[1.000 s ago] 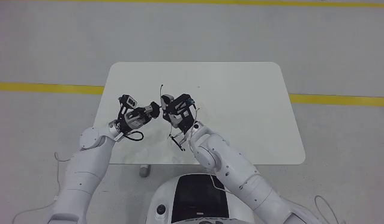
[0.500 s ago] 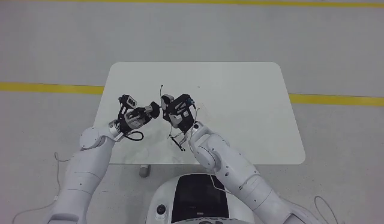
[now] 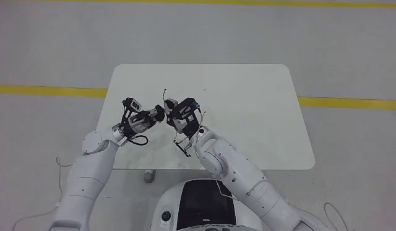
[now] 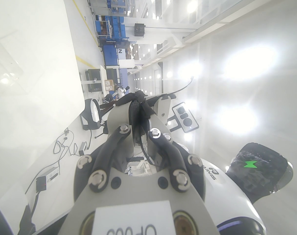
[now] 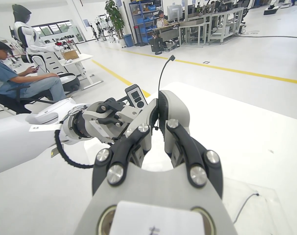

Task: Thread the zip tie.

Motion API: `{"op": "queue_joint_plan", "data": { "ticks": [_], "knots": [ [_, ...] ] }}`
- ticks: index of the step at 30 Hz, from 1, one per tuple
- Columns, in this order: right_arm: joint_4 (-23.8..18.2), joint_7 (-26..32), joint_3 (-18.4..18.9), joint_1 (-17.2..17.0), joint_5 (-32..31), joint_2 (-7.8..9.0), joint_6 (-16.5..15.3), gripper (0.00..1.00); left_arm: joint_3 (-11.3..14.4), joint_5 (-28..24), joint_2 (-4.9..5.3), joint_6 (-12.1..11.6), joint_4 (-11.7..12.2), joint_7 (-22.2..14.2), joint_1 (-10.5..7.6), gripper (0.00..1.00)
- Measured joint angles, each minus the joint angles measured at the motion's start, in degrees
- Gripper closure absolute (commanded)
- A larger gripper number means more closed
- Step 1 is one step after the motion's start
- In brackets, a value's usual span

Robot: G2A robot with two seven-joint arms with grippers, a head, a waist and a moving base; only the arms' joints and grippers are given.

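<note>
Zip tie [image 5: 159, 79] is pinched in the right hand [image 5: 159, 100], left hand [image 4: 139, 106] pressed together alongside; tail must be fed through head.

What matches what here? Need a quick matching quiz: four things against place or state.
Things:
1. thin black plastic zip tie
2. right hand
3. white rounded-corner table
4. far yellow floor stripe

Places/states:
A. beneath both arms
B. shut on the strap
C. sticks out past the fingertips
D. on the floor beyond the table

Pairs: 1-C, 2-B, 3-A, 4-D
</note>
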Motion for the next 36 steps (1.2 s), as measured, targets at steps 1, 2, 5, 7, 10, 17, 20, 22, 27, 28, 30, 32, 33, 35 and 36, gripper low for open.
{"op": "queue_joint_plan", "data": {
  "ticks": [1,2,5,7,10,17,20,22,27,28,30,32,33,35,36],
  "knots": [
    [0.0,0.1,0.0,0.0,0.0,-0.01,-0.1,1.00,0.0,0.0,0.00,0.0,0.0,0.0,0.00,1.00],
    [0.0,0.2,0.0,0.0,-0.1,-0.02,-0.1,1.00,0.0,0.0,0.00,0.0,0.0,0.0,0.00,1.00],
    [0.0,0.4,0.1,-0.1,-0.2,-0.05,0.1,1.00,0.0,0.0,0.00,0.0,0.0,0.0,0.00,1.00],
    [0.0,0.5,0.2,-0.1,-0.3,-0.07,0.3,1.00,0.0,0.0,0.00,0.0,0.0,0.0,0.00,1.00],
    [0.1,0.6,0.4,-0.2,-0.4,-0.10,0.5,1.00,0.0,0.0,0.00,0.0,0.0,0.0,0.00,1.00],
    [0.1,0.9,0.7,-0.4,-0.6,-0.15,0.7,1.00,0.0,0.0,0.00,0.0,0.0,0.0,0.00,1.00],
    [0.3,1.2,0.7,-0.4,-0.4,-0.20,0.5,1.00,0.0,0.0,0.00,0.0,0.0,0.0,0.00,1.00],
    [0.5,1.5,0.6,-0.4,-0.3,-0.25,0.2,1.00,0.0,0.0,0.00,0.0,0.0,0.0,0.00,1.00],
    [0.8,1.8,0.6,-0.2,0.3,-0.35,-0.5,1.00,0.0,0.0,0.00,0.0,0.0,0.0,0.00,1.00],
    [0.8,1.8,0.7,-0.2,0.3,-0.36,-0.6,1.00,0.0,0.0,0.00,0.0,0.0,0.0,0.00,1.00],
    [0.9,1.8,0.7,-0.2,0.3,-0.37,-0.6,1.00,0.0,0.0,0.00,0.0,0.0,0.0,0.00,1.00],
    [0.9,1.9,0.8,-0.3,0.2,-0.38,-0.6,1.00,0.0,0.0,0.00,0.0,0.0,0.0,0.00,1.00],
    [0.9,1.9,0.8,-0.3,0.1,-0.38,-0.5,1.00,0.0,0.0,0.00,0.0,0.0,0.0,0.00,1.00],
    [0.8,1.9,0.9,-0.4,0.1,-0.39,-0.5,0.98,0.0,0.0,0.00,0.0,0.0,0.0,0.00,1.00],
    [0.8,1.9,0.9,-0.4,0.1,-0.39,-0.5,0.82,0.0,0.0,0.00,0.0,0.0,0.0,0.00,1.00]
  ]
}}
